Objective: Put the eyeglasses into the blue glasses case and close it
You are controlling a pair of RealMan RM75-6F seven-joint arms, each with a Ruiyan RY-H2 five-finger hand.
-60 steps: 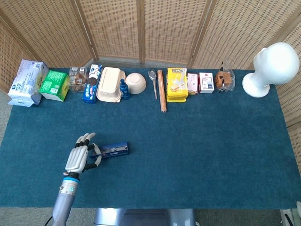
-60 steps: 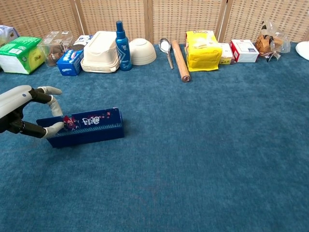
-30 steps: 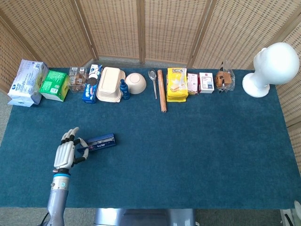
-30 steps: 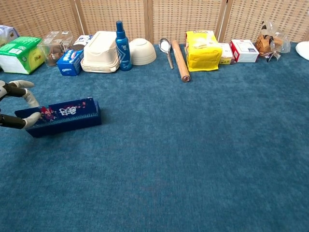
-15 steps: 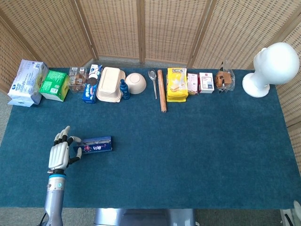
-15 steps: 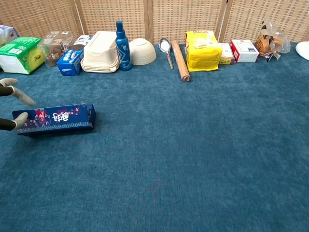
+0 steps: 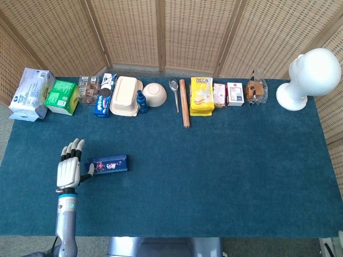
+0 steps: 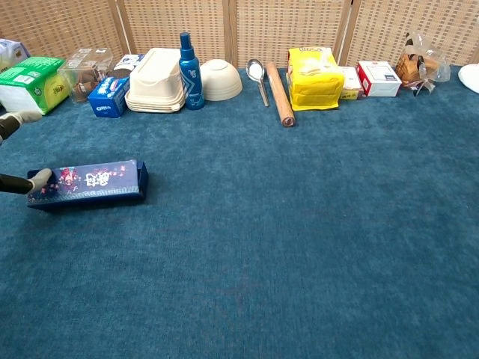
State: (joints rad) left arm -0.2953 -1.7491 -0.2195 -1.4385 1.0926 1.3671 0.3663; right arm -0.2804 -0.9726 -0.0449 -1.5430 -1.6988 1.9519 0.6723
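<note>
The head view shows the whole left hand (image 7: 68,171), fingers spread, thumb touching the not quite closed blue patterned glasses case (image 7: 109,164); the chest view shows only fingertips (image 8: 41,177).

left hand (image 7: 68,171): fingers spread, palm down, forearm reaching in from the near edge | right hand: out of sight
</note>
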